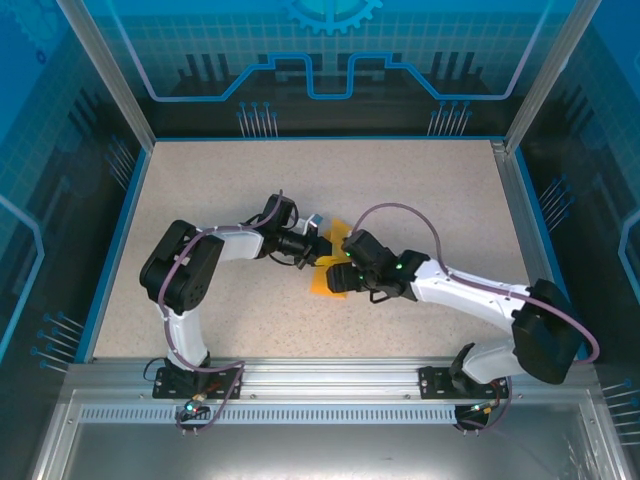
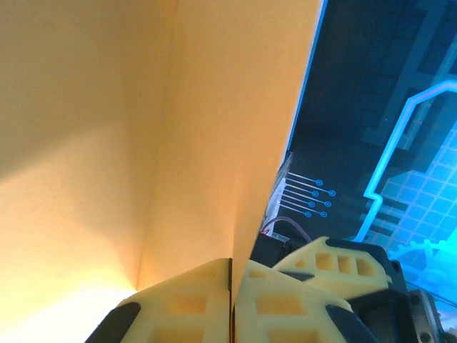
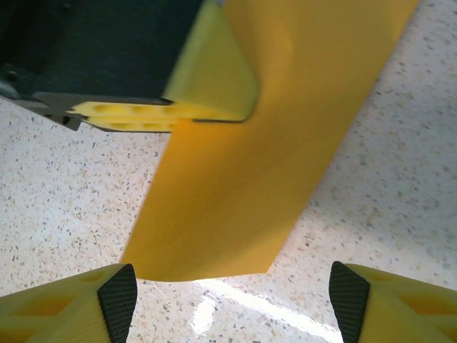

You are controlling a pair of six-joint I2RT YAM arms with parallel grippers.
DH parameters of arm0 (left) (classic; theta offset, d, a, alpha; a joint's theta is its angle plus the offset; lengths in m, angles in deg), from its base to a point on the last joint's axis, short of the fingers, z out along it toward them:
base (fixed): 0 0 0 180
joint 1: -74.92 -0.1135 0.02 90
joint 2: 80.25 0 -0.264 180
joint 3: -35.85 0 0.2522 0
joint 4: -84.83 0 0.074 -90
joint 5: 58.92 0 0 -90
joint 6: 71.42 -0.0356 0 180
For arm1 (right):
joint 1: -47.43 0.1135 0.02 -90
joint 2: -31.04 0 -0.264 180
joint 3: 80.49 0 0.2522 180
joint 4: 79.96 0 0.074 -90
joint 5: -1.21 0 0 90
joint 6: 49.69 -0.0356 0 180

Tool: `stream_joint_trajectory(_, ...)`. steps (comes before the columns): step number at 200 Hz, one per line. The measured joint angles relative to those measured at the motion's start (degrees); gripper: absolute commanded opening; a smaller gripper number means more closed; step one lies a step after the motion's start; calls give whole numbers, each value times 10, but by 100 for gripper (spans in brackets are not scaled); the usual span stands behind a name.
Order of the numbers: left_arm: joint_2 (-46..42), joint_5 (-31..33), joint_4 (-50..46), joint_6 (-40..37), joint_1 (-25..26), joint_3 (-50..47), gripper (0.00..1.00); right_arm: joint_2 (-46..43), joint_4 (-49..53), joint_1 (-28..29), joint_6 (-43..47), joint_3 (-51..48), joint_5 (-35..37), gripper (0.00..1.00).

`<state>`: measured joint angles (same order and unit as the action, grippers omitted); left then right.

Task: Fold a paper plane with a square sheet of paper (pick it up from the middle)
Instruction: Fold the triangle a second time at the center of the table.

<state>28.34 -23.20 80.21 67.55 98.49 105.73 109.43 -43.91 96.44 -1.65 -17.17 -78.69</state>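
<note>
One crease shows, so most folds are, I think, left. The left gripper (image 2: 232,286) is closed on the square sheet of paper (image 3: 264,143), mid-table (image 1: 200,190); the right gripper (image 3: 233,286) waits wide open just below its edge.

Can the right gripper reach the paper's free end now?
Probably yes: the right gripper is open just short of the paper, whose loose edge faces it, nothing between; the left gripper pinches farther up.

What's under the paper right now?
Speckled table shows around and below the paper, which the left gripper pinches. The open right gripper sits near its lower edge. The patch of table directly beneath the sheet is covered, so anything there cannot be seen.
</note>
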Motion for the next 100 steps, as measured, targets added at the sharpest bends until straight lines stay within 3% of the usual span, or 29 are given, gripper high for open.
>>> stream_joint_trajectory(49,0,-2,-37,-31,0,14,20,-23,-7,-4,5,-23,-16,78)
stream_joint_trajectory(100,0,40,-123,-68,0,33,13,38,12,52,28,53,21,78)
